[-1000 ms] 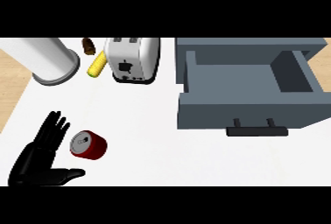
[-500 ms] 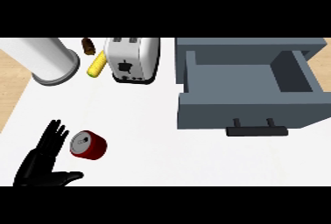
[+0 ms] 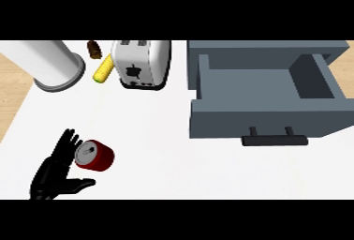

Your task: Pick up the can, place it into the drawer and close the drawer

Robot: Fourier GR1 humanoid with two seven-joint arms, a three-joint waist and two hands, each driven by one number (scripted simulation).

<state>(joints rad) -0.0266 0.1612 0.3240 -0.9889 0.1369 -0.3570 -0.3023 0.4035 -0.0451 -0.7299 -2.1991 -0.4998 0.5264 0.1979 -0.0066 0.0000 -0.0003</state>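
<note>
none of the steps is done: our left hand (image 3: pixel 56 169), fingers straight, rests beside the can (image 3: pixel 95 155) near the counter's (image 3: pixel 173 154) front-left corner; the drawer (image 3: pixel 266 96) stands open.

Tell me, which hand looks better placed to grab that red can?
The left hand. It shows beside the red can, fingers straight and thumb spread, with the can standing upright next to its palm. No right hand shows in this view, so nothing suggests it is nearer.
</note>
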